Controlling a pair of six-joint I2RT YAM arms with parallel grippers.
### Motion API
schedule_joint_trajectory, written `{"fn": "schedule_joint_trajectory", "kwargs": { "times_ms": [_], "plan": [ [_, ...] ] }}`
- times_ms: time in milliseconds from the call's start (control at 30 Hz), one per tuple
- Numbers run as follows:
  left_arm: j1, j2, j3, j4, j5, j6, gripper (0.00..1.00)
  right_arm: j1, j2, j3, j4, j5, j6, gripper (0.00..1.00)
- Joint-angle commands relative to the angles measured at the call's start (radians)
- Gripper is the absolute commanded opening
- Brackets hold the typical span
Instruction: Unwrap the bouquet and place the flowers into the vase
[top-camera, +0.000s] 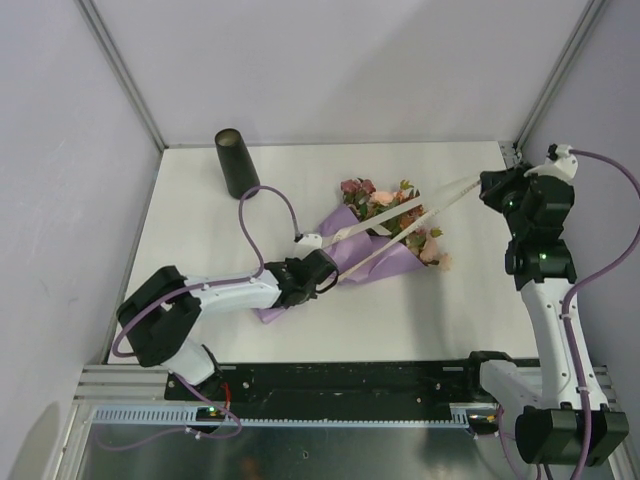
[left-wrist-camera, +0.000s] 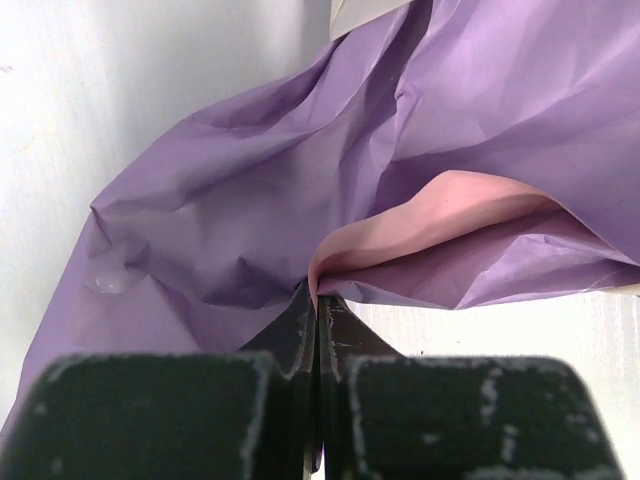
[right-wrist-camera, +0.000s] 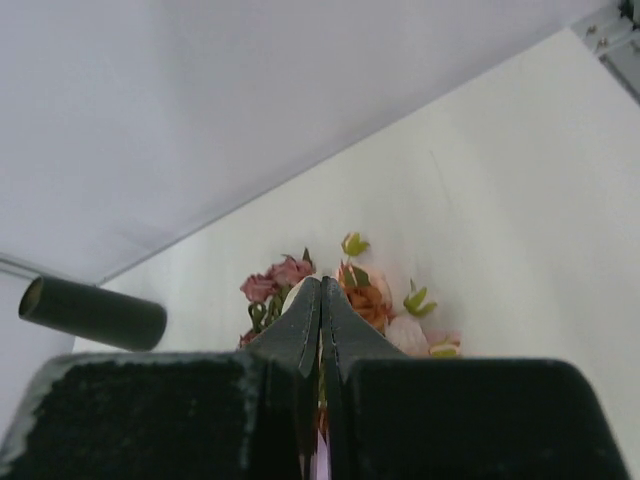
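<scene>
The left gripper (left-wrist-camera: 317, 312) is pinched together on the wrapping paper (left-wrist-camera: 250, 200) at the stem end of the bouquet (top-camera: 375, 240). From its wrist camera the two dark fingers meet with no gap, right where the lilac outer layer folds over a pink sheet (left-wrist-camera: 450, 215) tucked inside. The right gripper (top-camera: 484, 186) is out at the far right of the table (top-camera: 460, 310), its fingers also pressed together. Seen from above, the cream ribbon (top-camera: 440, 193) runs in a straight, taut line from the middle of the bundle into those fingertips, so it is clamped on the ribbon's end. A second strand crosses the paper lower down and slants the same way.

The bouquet lies on its side near the centre of the table, with its pointed paper end toward the left arm and the heads fanned out toward the far right. The flowers (top-camera: 385, 205) are in the wrap – dark red at the top, peach in the middle, pale pink at the right edge, with green leaves between them.

The vase (top-camera: 236, 162) stands upright near the far left corner – black, narrow, open mouth up, well apart from the bouquet and touched by neither arm
</scene>
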Motion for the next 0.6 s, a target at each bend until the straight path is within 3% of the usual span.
{"fn": "schedule_joint_trajectory", "kwargs": {
  "times_ms": [0, 567],
  "plan": [
    [0.027, 0.027, 0.041, -0.080, -0.043, -0.057, 0.00, -0.033, 0.044, 0.126, 0.076, 0.028, -0.031, 0.00],
    [0.069, 0.071, 0.094, -0.094, -0.019, -0.084, 0.00, -0.167, 0.157, 0.485, 0.019, -0.034, -0.066, 0.00]
  ]
}}
